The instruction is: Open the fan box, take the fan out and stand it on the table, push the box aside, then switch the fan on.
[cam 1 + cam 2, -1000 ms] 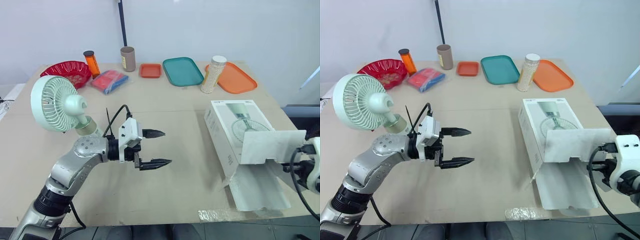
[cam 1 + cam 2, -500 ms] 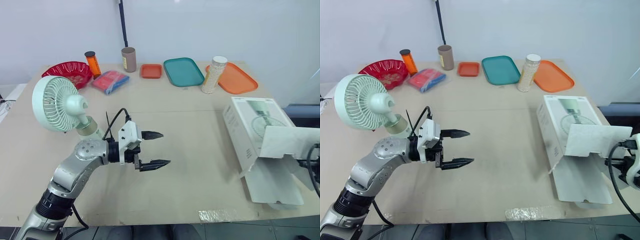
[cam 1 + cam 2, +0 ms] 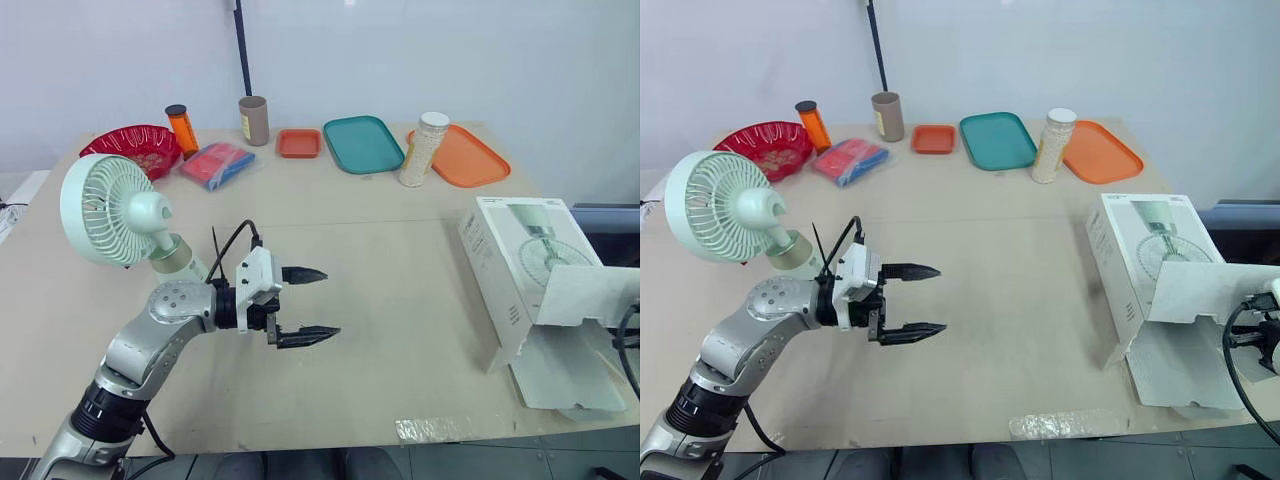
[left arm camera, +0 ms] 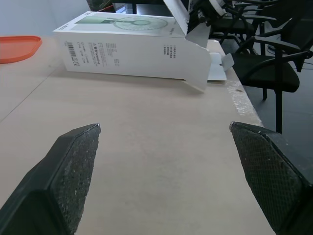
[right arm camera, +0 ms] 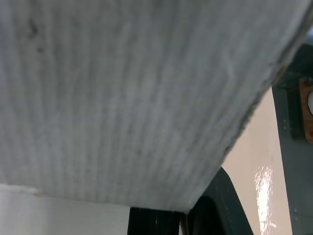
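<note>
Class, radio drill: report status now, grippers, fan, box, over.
Left gripper open, empty, over table. Fan upright, out of box. Box at table's right edge, flap over right gripper.

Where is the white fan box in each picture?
Left eye view: fan box at the table's right edge, flap open.
Right eye view: same spot, right edge.
Left wrist view: lying across the table, far ahead.
Right wrist view: the pale ridged surface up close is probably its flap.
Landmark: orange tray beyond the box, in both eye views and the left wrist view.
</note>
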{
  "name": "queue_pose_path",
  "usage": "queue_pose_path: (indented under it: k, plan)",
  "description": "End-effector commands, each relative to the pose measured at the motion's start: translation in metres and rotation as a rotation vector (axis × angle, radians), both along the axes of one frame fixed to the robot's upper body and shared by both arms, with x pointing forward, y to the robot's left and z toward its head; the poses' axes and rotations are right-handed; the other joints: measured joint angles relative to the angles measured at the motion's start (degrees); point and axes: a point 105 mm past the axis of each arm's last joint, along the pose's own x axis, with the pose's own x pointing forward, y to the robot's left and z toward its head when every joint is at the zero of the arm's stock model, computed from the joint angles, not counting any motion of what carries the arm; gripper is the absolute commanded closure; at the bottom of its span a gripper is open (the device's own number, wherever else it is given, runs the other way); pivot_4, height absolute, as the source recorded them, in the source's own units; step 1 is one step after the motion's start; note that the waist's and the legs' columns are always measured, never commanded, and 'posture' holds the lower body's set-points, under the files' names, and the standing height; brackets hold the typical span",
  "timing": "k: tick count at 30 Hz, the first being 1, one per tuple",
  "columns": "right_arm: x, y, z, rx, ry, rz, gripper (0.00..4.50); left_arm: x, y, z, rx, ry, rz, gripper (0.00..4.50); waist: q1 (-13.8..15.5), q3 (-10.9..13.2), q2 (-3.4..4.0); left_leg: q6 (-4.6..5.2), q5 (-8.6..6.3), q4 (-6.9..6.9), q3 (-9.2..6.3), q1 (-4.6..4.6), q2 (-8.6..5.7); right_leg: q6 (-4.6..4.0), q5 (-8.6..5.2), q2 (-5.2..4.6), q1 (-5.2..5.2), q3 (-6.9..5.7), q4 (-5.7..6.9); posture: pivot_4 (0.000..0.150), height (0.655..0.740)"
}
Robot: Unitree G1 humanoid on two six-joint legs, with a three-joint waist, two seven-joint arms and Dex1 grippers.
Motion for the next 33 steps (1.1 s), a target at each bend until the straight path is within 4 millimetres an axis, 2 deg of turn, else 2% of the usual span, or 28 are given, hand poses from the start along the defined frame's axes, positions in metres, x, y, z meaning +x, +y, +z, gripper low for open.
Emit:
queue_pose_path:
  k: [1, 5, 8, 10, 11, 14, 15, 16, 19, 24, 29, 31, 33]
  plan:
    - [0.010, -0.005, 0.010, -0.050, -0.015, 0.011, 4.47, -0.005, 0.002, 0.008, -0.003, -0.036, -0.019, 0.00, 0.06, -0.01, 0.01, 0.00, 0.00, 0.00, 0.00, 0.01, 0.00, 0.00, 0.00, 0.00, 0.01, 0.00, 0.00, 0.150, 0.7400]
    - [0.014, -0.005, 0.011, -0.032, -0.039, -0.014, 4.47, -0.005, 0.004, 0.008, 0.001, -0.036, -0.007, 0.00, 0.15, 0.00, 0.01, 0.02, -0.01, -0.01, 0.00, -0.03, -0.01, 0.03, -0.02, -0.02, 0.01, -0.01, -0.03, 0.150, 0.7400]
    - [0.011, -0.004, 0.010, -0.034, -0.039, -0.031, 3.71, -0.004, 0.004, 0.009, -0.002, -0.036, 0.001, 0.00, 0.20, -0.01, 0.01, 0.02, -0.01, 0.00, -0.01, -0.05, -0.01, 0.03, -0.02, -0.03, 0.01, -0.01, -0.04, 0.150, 0.7400]
    - [0.008, -0.007, 0.014, -0.072, -0.053, -0.055, 2.64, -0.004, 0.004, 0.009, -0.003, -0.037, 0.004, 0.00, 0.21, -0.01, 0.02, 0.02, -0.01, 0.00, -0.01, -0.05, -0.02, 0.03, -0.02, -0.03, 0.01, -0.01, -0.04, 0.150, 0.7400]
    - [0.007, -0.008, 0.017, -0.075, -0.065, -0.063, 2.38, -0.004, 0.004, 0.009, -0.005, -0.037, 0.005, 0.00, 0.21, -0.01, 0.03, 0.02, -0.01, 0.00, -0.01, -0.05, -0.02, 0.04, -0.02, -0.03, 0.01, -0.01, -0.04, 0.150, 0.7400]
    - [0.003, -0.005, 0.028, -0.062, -0.094, -0.064, 0.80, -0.003, 0.003, 0.010, -0.009, -0.036, 0.008, 0.00, 0.23, -0.01, 0.05, 0.02, -0.02, 0.00, -0.01, -0.05, -0.03, 0.04, -0.03, -0.03, 0.01, 0.00, -0.04, 0.150, 0.7400]
    - [-0.001, -0.002, 0.032, -0.055, -0.098, -0.053, 0.37, -0.003, 0.003, 0.010, -0.010, -0.034, 0.007, 0.00, 0.23, -0.02, 0.06, 0.02, -0.02, 0.00, -0.01, -0.05, -0.02, 0.04, -0.03, -0.03, 0.00, 0.00, -0.04, 0.150, 0.7400]
    - [-0.004, 0.001, 0.034, -0.050, -0.100, -0.045, 0.17, -0.003, 0.002, 0.010, -0.010, -0.033, 0.006, 0.00, 0.24, -0.02, 0.07, 0.02, -0.02, 0.00, -0.01, -0.04, -0.02, 0.04, -0.03, -0.03, 0.00, 0.00, -0.04, 0.150, 0.7400]
    - [-0.016, 0.009, 0.037, -0.053, -0.081, -0.019, 0.17, -0.002, 0.003, 0.009, -0.014, -0.025, 0.005, 0.00, 0.27, -0.02, 0.06, 0.03, -0.03, -0.02, -0.01, -0.06, -0.03, 0.08, -0.05, -0.03, 0.00, 0.00, -0.04, 0.150, 0.7400]
    - [-0.051, 0.026, 0.048, -0.097, -0.009, 0.030, 0.17, -0.004, 0.004, 0.005, -0.013, -0.012, 0.003, 0.00, 0.38, -0.05, 0.13, 0.04, -0.03, -0.02, -0.02, -0.06, -0.04, 0.12, -0.08, -0.03, 0.01, 0.00, -0.05, 0.150, 0.7400]
    - [-0.080, 0.045, 0.051, -0.108, 0.099, 0.112, 0.17, -0.005, 0.006, 0.002, -0.015, -0.008, 0.005, 0.00, 0.22, 0.00, 0.00, 0.03, -0.04, 0.00, -0.01, -0.04, -0.03, 0.13, -0.09, -0.01, 0.03, 0.03, -0.06, 0.150, 0.7400]
    - [-0.097, 0.060, 0.049, -0.117, 0.184, 0.200, 0.17, 0.001, 0.006, 0.007, -0.041, -0.025, 0.034, 0.00, 0.39, -0.04, 0.07, 0.03, -0.05, 0.00, -0.02, -0.05, -0.05, 0.19, -0.13, -0.02, 0.04, 0.03, -0.06, 0.150, 0.7400]
    - [-0.104, 0.076, 0.051, -0.106, 0.218, 0.280, 0.17, 0.006, 0.005, 0.012, -0.071, -0.036, 0.057, 0.00, 0.62, -0.04, 0.09, 0.05, -0.08, -0.01, -0.03, -0.07, -0.06, 0.28, -0.24, -0.02, 0.05, 0.03, -0.08, 0.150, 0.7400]
